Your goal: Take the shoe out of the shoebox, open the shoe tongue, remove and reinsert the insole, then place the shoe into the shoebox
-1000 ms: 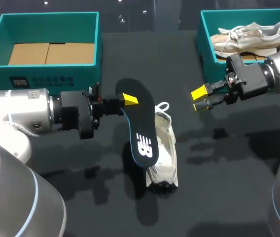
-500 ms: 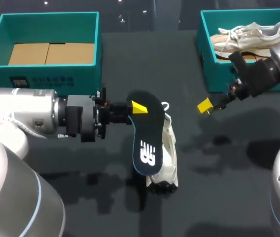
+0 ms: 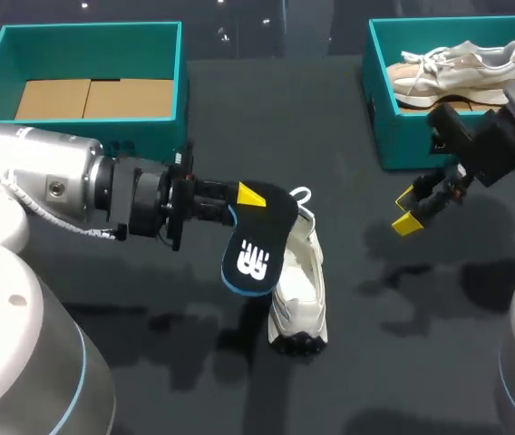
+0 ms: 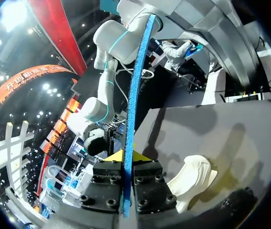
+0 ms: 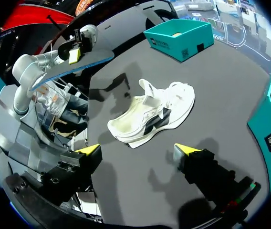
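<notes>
Thin, flat dark insole (image 3: 256,245) (blue foam edge) clamped in left gripper (image 3: 247,195), over soft white shoe (image 3: 299,283); right gripper (image 5: 138,151) spread wide, holding nothing.

Head cam: above, behind, looking down. Wrist cams nearer, L seemingly sideways; all share shoe (image 3: 301,272).

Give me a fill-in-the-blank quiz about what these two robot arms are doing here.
The left gripper is shut on the black, blue-edged ___.
The white shoe lies on the dark ___.
The right gripper is open and holds ___.
Missing words: insole; table; nothing.
</notes>
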### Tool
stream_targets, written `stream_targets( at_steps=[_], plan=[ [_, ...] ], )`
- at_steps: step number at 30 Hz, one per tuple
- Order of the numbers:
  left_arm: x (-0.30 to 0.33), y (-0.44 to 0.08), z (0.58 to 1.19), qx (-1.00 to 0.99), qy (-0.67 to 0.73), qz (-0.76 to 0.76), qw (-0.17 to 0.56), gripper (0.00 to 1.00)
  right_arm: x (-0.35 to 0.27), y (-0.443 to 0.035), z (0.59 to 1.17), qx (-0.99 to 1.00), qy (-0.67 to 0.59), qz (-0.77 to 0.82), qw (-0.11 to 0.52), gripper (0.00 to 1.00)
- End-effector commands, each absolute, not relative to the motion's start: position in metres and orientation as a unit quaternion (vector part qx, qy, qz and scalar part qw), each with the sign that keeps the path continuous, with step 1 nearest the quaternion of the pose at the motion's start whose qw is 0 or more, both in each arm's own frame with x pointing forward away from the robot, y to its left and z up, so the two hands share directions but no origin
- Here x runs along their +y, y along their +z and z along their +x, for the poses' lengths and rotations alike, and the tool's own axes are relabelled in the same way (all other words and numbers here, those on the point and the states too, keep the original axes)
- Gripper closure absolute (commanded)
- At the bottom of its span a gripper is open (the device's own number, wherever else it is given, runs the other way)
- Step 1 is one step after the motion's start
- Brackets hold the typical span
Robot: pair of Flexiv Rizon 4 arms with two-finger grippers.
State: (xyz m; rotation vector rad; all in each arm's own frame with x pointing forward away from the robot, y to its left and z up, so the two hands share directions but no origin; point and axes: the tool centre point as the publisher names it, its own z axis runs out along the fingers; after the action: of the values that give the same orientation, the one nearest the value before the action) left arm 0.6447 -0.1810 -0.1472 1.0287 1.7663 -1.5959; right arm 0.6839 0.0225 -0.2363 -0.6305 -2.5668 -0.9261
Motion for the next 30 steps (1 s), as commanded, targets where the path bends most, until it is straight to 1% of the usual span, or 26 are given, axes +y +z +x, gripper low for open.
stream_targets(
  at_steps=[1, 2, 4, 5, 7, 16, 17, 20, 25, 30],
  plan=[
    [-0.194, -0.156, 0.639, 0.671, -0.622, 0.322, 0.242, 1.00, 0.018, -0.243, 0.671, -0.925, -0.320, -0.175, 0.107, 0.00],
    [-0.195, -0.158, 0.636, 0.677, -0.631, 0.305, 0.224, 1.00, 0.016, -0.247, 0.670, -0.925, -0.325, -0.170, 0.100, 0.00],
    [-0.198, -0.161, 0.630, 0.688, -0.663, 0.248, 0.162, 1.00, 0.016, -0.256, 0.665, -0.933, -0.318, -0.149, 0.080, 0.00],
    [-0.197, -0.161, 0.628, 0.693, -0.664, 0.241, 0.147, 1.00, 0.016, -0.261, 0.663, -0.932, -0.325, -0.145, 0.067, 0.00],
    [-0.197, -0.161, 0.628, 0.693, -0.664, 0.241, 0.147, 1.00, 0.013, -0.267, 0.652, -0.934, -0.331, -0.122, 0.060, 0.00],
    [-0.197, -0.161, 0.628, 0.693, -0.664, 0.241, 0.147, 1.00, 0.013, -0.267, 0.652, -0.934, -0.331, -0.122, 0.060, 0.00],
    [-0.199, -0.167, 0.626, 0.699, -0.658, 0.238, 0.148, 1.00, 0.018, -0.270, 0.653, -0.943, -0.306, -0.116, 0.059, 0.00],
    [-0.199, -0.180, 0.621, 0.707, -0.658, 0.218, 0.139, 1.00, 0.029, -0.283, 0.652, -0.949, -0.293, -0.097, 0.057, 0.00],
    [-0.199, -0.201, 0.617, 0.719, -0.654, 0.195, 0.130, 1.00, 0.041, -0.309, 0.655, -0.947, -0.299, -0.085, 0.074, 0.00],
    [-0.200, -0.209, 0.617, 0.722, -0.657, 0.180, 0.121, 1.00, 0.048, -0.322, 0.657, -0.949, -0.293, -0.086, 0.074, 0.00]
  ],
)
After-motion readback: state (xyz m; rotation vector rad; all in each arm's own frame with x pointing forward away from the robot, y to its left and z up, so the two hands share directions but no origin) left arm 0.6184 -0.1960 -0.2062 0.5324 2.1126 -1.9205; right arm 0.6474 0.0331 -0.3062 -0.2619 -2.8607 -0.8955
